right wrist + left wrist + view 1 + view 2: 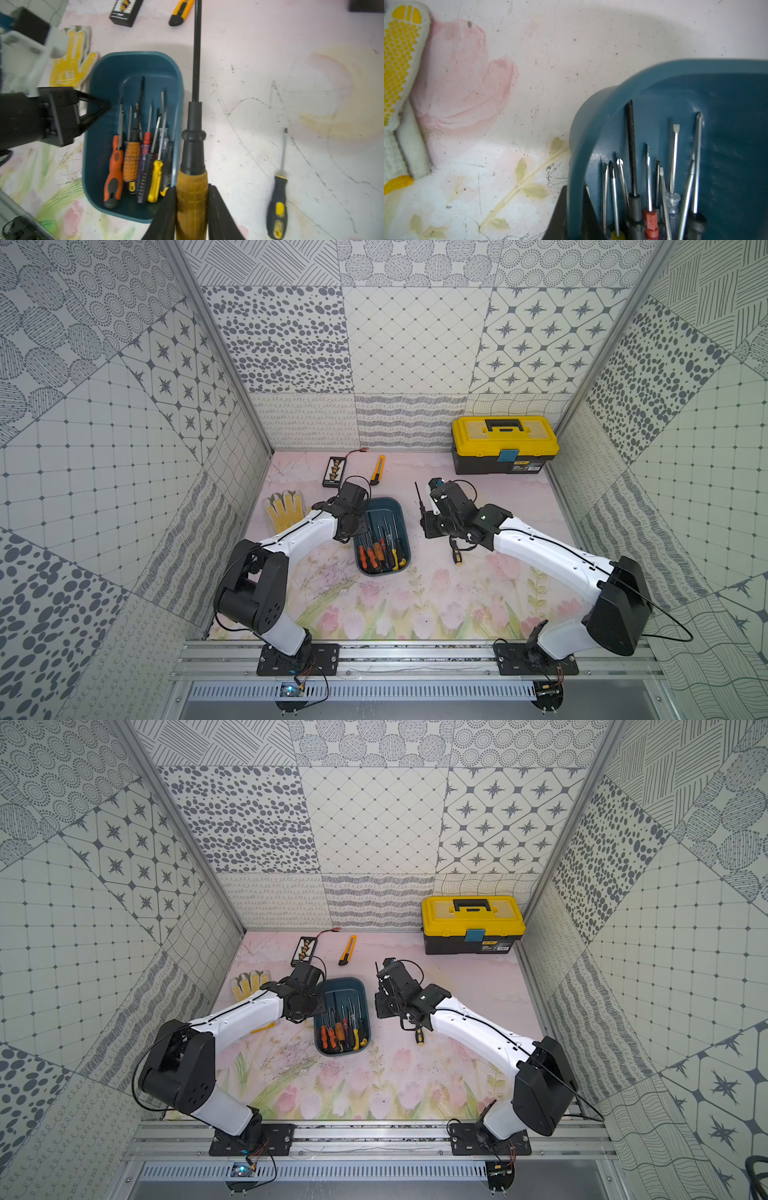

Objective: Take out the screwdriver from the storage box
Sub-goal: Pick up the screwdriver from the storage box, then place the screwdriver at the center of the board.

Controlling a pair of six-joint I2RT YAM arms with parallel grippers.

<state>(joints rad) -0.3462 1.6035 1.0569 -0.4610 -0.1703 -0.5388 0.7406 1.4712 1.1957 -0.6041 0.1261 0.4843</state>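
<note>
The storage box [384,502] is a teal-blue bin lying mid-table, with several screwdrivers [380,549] in it, handles toward the near end. My left gripper [575,187] is shut on the box's left wall, one finger inside and one outside. My right gripper [192,187] is shut on the amber handle of a black-shafted screwdriver [193,145]. It holds this screwdriver [419,497] above the table just right of the box, shaft pointing toward the back wall.
A black-and-yellow screwdriver [456,553] lies on the mat under the right arm. At the back right stands a yellow-lidded toolbox [505,443]. A yellow utility knife [378,469] and a black bit case [334,472] lie behind the box, and a yellow-dotted glove [284,510] to its left.
</note>
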